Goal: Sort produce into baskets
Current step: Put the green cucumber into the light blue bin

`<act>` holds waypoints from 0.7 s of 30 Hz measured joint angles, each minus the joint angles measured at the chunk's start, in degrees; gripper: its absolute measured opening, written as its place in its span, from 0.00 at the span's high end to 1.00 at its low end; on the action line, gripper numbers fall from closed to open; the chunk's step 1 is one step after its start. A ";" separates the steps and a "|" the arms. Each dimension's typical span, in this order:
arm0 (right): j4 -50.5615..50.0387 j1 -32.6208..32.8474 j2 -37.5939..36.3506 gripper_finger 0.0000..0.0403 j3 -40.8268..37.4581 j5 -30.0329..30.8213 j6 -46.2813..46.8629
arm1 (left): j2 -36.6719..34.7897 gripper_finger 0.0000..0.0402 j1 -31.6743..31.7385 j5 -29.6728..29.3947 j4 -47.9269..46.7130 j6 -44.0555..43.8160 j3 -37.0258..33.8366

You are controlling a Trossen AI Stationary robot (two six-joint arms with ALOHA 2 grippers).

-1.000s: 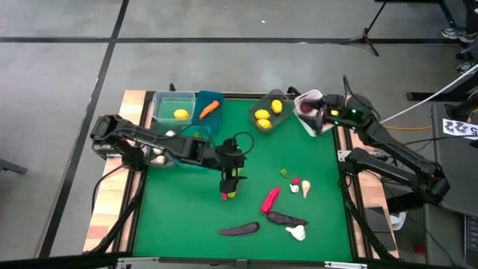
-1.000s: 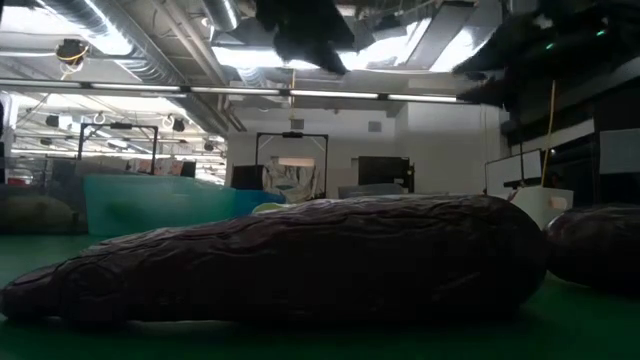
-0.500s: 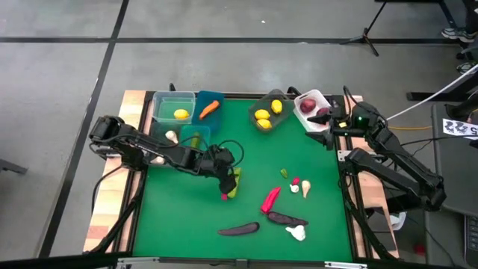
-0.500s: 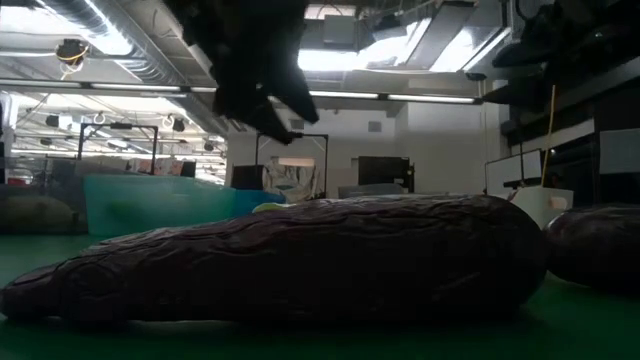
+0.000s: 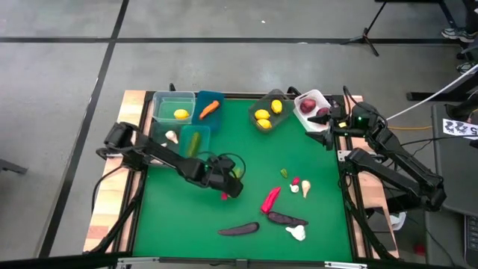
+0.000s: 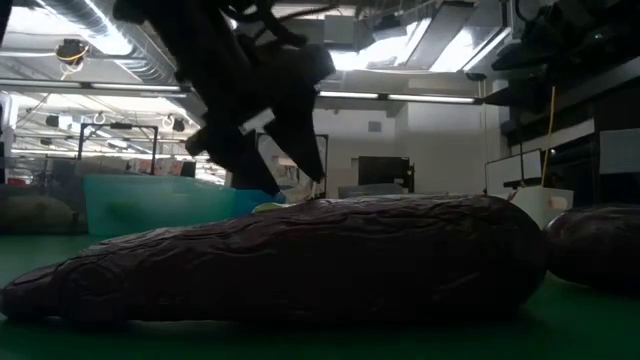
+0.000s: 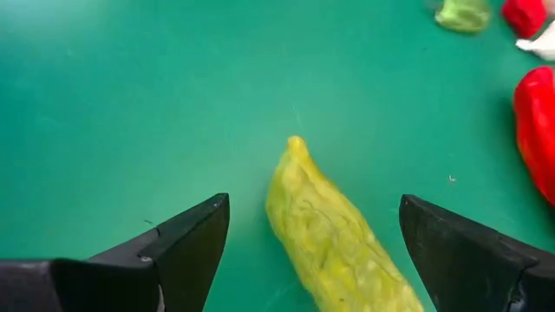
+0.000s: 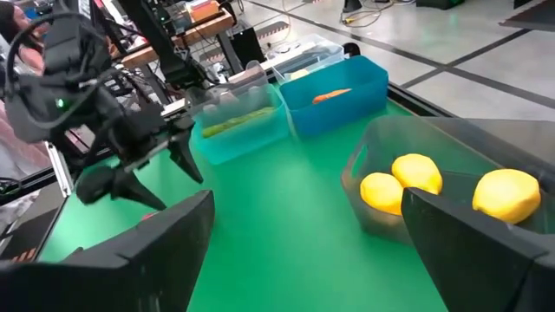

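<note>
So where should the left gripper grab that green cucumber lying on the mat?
Across the middle of the cucumber, from straight above. It lies flat and long on the mat, and the open left gripper already straddles it, fingers either side of its narrow width.

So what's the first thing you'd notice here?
The left gripper, open over a yellow-green cucumber in the middle of the green table. Next, the bright lemons in the grey basket at the far edge, near the waiting right gripper.
</note>
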 joint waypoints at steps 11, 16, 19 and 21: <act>-0.24 -0.01 -0.01 0.08 -0.02 -0.04 0.03 | 10.83 0.20 -0.67 1.07 -10.37 -5.85 9.57; -0.24 -0.01 -0.02 0.08 -0.02 -0.04 0.04 | 14.58 0.22 -0.58 1.78 -10.49 -7.41 10.91; -0.24 0.00 -0.02 0.08 -0.02 -0.06 0.04 | 15.26 0.22 -0.58 1.96 -10.44 -8.14 10.94; -0.24 0.00 -0.02 0.08 -0.02 -0.05 0.06 | 15.33 0.22 -0.58 2.01 -10.38 -8.32 10.92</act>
